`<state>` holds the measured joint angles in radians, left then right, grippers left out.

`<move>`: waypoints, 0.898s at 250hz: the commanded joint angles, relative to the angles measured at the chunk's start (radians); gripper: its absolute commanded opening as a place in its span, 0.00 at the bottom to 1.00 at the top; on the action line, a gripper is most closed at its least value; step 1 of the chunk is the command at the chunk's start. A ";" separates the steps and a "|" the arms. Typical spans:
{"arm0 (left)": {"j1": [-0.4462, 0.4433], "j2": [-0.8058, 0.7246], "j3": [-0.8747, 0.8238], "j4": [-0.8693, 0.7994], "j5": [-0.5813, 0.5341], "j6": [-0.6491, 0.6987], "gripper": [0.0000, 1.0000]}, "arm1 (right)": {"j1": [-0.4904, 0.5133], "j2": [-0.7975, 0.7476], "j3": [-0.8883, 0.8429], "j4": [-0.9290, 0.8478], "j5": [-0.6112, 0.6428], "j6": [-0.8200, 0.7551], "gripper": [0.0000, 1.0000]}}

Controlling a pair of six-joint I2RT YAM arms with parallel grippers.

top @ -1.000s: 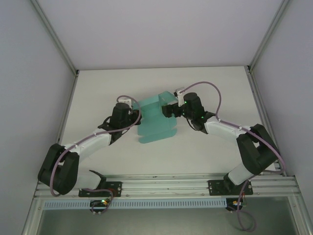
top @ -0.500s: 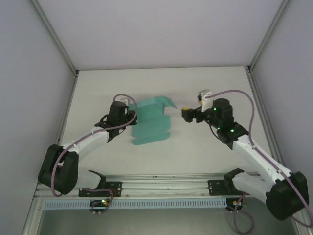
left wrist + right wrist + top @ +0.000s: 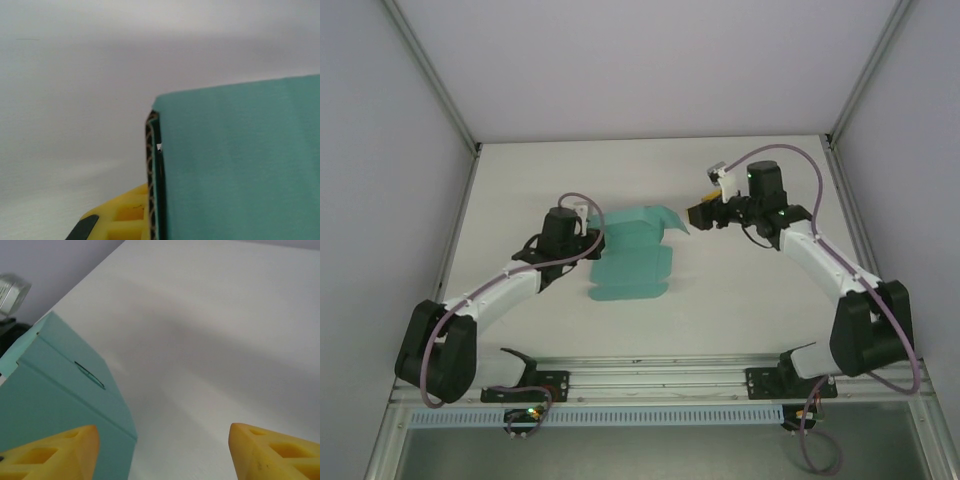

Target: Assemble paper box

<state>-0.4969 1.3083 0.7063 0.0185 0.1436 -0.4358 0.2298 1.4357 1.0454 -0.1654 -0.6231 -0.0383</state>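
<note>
Paper box (image 3: 632,258): teal card, partly folded, held up off the bench (image 3: 750,300) by the left claw, left of centre, nearer the left arm. Its top-right flap (image 3: 667,214) stands up off the sheet.

Left claw (image 3: 590,240): clamped tight on the box's left edge. In the wrist view the card edge (image 3: 154,175) is pressed against one yellow finger pad (image 3: 120,220), with the teal face to its right.

Right claw (image 3: 698,214): jaws apart, nothing between them, just right of the raised flap and not touching it. In its own camera, its two fingers (image 3: 60,450) are spread over bare bench, with the box's corner at left.

Change over the last second:
- The right claw was on the box's top-right part. It has pulled off to the right.
- Half a second ago it sat lower in the overhead view. It is now level with the flap.
- The box has moved slightly left and toward the arms.
- The left claw's grip is unchanged.
</note>
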 commanded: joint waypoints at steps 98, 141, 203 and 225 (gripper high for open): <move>-0.022 0.026 0.088 -0.047 0.001 0.002 0.00 | 0.196 0.090 0.085 -0.165 -0.041 -0.224 0.56; -0.048 0.048 0.110 -0.072 -0.004 0.014 0.00 | 0.239 0.088 0.069 -0.014 0.246 -0.155 0.55; -0.069 0.067 0.133 -0.110 -0.038 -0.010 0.00 | 0.341 0.093 0.040 0.140 0.631 -0.118 0.49; -0.077 0.078 0.139 -0.116 -0.045 -0.021 0.00 | 0.358 0.102 0.031 0.170 0.691 -0.099 0.46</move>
<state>-0.5529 1.3655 0.8135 -0.0612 0.1036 -0.4450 0.5621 1.5188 1.0946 -0.1059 -0.1509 -0.1764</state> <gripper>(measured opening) 0.077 0.485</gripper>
